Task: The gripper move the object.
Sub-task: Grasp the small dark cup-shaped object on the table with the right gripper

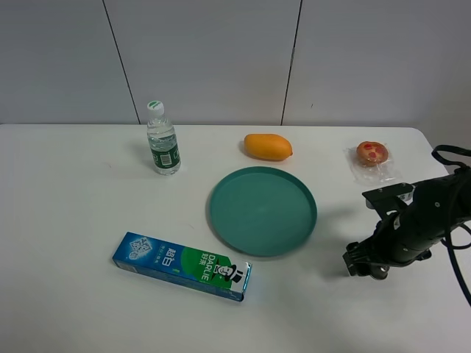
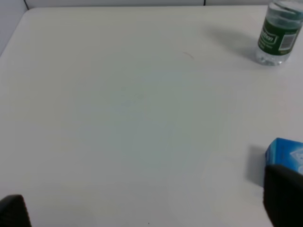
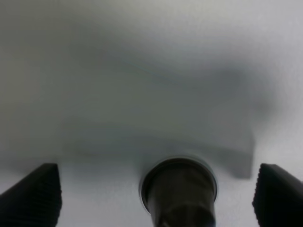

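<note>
Left tool (image 2: 147,209) showed only as two dark finger ends cut off at the frame edge of its wrist view, spread wide over the white tabletop (image 2: 123,118). Clear water bottle (image 1: 163,145) stood upright at back left, white cap, green label, print too small to read. Blue-green toothpaste box (image 1: 182,265) lay flat near the front, "DARLIE" readable beside Chinese characters and a top-hat man logo; one blue corner poked into the left wrist view. Yellow-orange mango (image 1: 268,147) lay at the back, just behind the round green plate (image 1: 263,211) at centre. Wrapped red-topped bun (image 1: 372,154) sat back right in clear film. Right tool (image 1: 366,263) was down low on the tabletop right of the plate, arm partly cut off by the frame edge. Its wrist view was blurred: fingers spread wide, the object (image 3: 179,189), a dark round cap with a shiny rim, sat between them touching neither. In the high view the object was hidden under the tool. Grey wall panels (image 1: 206,59) with dark seams stood behind.
</note>
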`<move>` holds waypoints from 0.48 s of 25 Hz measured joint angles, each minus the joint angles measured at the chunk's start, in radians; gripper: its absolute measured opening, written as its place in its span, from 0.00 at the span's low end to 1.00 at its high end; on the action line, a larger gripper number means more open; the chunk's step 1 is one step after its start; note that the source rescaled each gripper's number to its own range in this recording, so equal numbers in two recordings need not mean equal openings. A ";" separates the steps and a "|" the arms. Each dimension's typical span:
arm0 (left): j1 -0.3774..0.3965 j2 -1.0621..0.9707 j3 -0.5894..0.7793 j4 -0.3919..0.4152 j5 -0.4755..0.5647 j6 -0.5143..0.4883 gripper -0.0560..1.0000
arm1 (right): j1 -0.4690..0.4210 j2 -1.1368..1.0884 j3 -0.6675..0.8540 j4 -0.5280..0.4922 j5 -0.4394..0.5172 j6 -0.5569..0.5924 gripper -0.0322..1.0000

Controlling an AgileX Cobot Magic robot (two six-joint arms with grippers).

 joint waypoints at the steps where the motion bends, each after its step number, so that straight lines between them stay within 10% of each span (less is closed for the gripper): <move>1: 0.000 0.000 0.000 0.000 0.000 0.000 1.00 | 0.000 0.000 0.000 0.005 0.013 0.000 0.70; 12: 0.000 0.000 0.000 0.000 0.000 0.000 1.00 | 0.000 0.000 0.000 0.019 0.067 0.000 0.62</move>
